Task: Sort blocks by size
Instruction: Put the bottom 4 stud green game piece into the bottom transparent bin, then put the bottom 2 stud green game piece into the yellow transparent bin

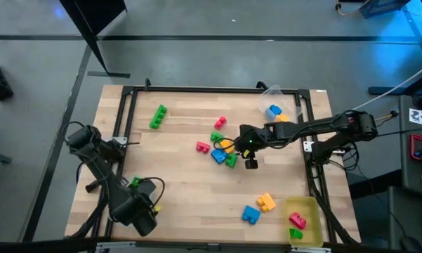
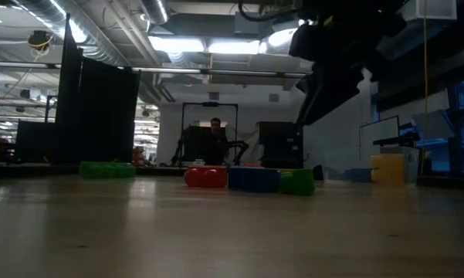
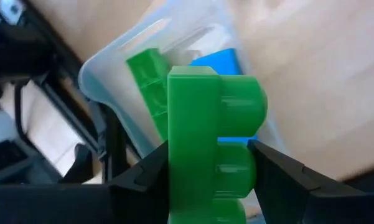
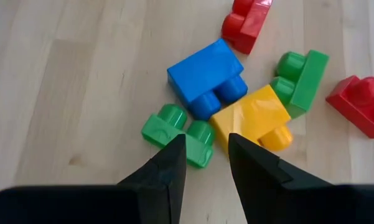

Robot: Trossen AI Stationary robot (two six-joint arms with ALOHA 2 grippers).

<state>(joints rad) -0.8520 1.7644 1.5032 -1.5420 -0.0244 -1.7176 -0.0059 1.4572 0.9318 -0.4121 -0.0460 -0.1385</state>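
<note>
Wooden desk point(image 1: 189, 190), black frame around it. Right hand point(image 4: 206, 155): fingers a narrow gap apart, empty, hovering above the central cluster of blocks, over the seam between a small green block point(image 4: 177, 134) and a yellow block point(image 4: 252, 118). Adjacent: blue block point(image 4: 205, 74), second green block point(image 4: 302, 78), two red blocks point(image 4: 246, 22). Left hand point(image 3: 211, 174): clamped on a long green block point(image 3: 211, 143), above a clear tray point(image 3: 112, 68) containing green and blue blocks, at the desk's near left corner. Yellow tray point(image 1: 310, 207) near right, with red and green blocks.
</note>
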